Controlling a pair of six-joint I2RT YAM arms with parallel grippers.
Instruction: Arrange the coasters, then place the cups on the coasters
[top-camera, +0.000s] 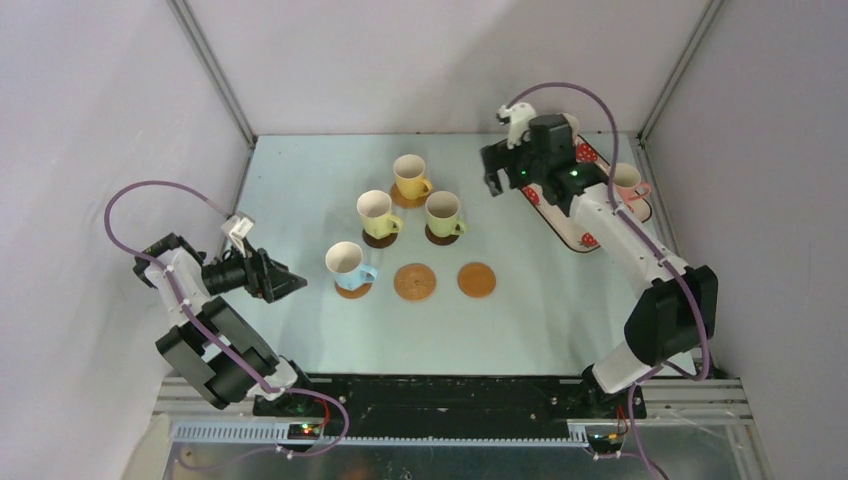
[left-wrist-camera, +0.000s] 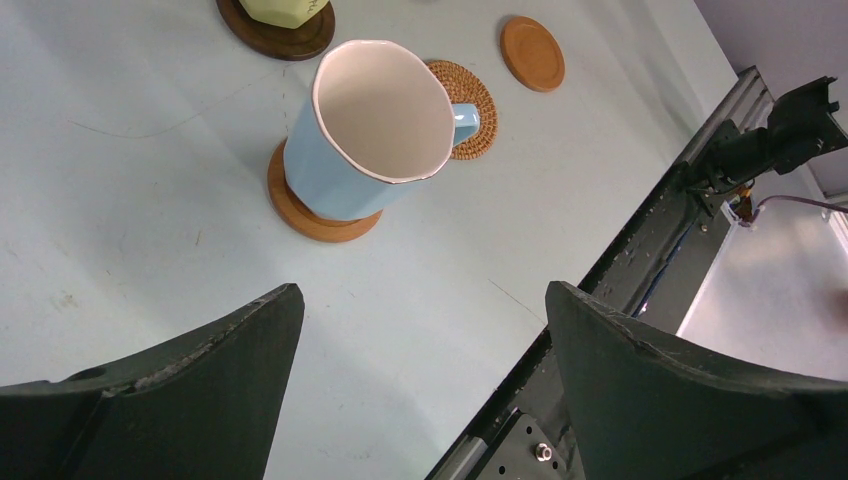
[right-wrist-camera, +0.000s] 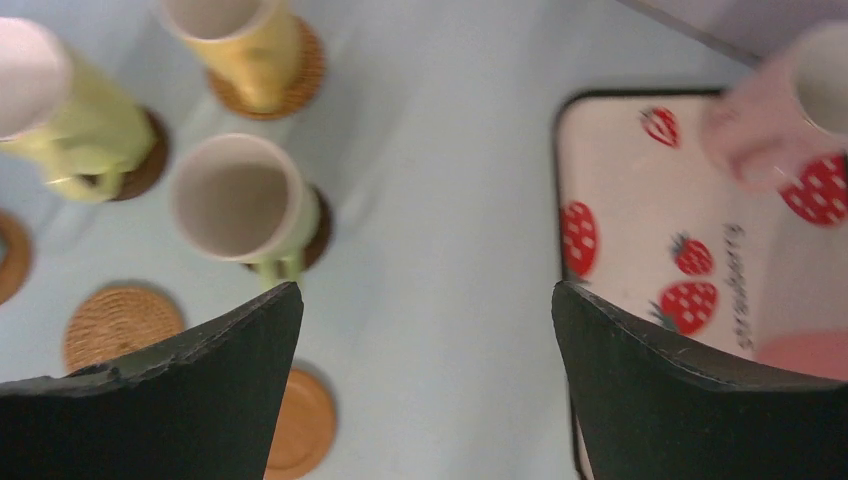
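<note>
1. Top external view: counted four cups seated on coasters, among them a yellow cup (top-camera: 411, 177), a blue cup (top-camera: 347, 264) and a green cup (top-camera: 442, 211).
2. Logged two bare coasters, a woven coaster (top-camera: 414, 282) and a plain coaster (top-camera: 476, 279). Both sit back toward the arm bases from the right gripper (top-camera: 500, 180), well apart from it.
3. Found right gripper spread wide with nothing between the fingers. Hovers over bare tabletop (top-camera: 300, 180), with the green cup to its left and the strawberry tray (right-wrist-camera: 620, 180) to its right.
4. Key relation: pink cup (right-wrist-camera: 770, 110) stands upright on the tray, off to the right gripper's right, past its right finger.
5. Judged right arm much the nearer. Left gripper (left-wrist-camera: 425, 300) sits far across the cup cluster, also spread and empty, with the blue cup just ahead of it.
6. Spotted a second pink shape (right-wrist-camera: 800, 355) at the lower right edge of the right wrist view, on the tray. Probably the other pink cup, but too cropped to confirm.
7. Appearance of pink cup: pale pastel outside, white inside, rim facing up. Motion-blurred; handle direction unreadable.
8. Judged next move: swing right over the tray, descend on the pink cup, then carry it to a bare coaster.
</note>
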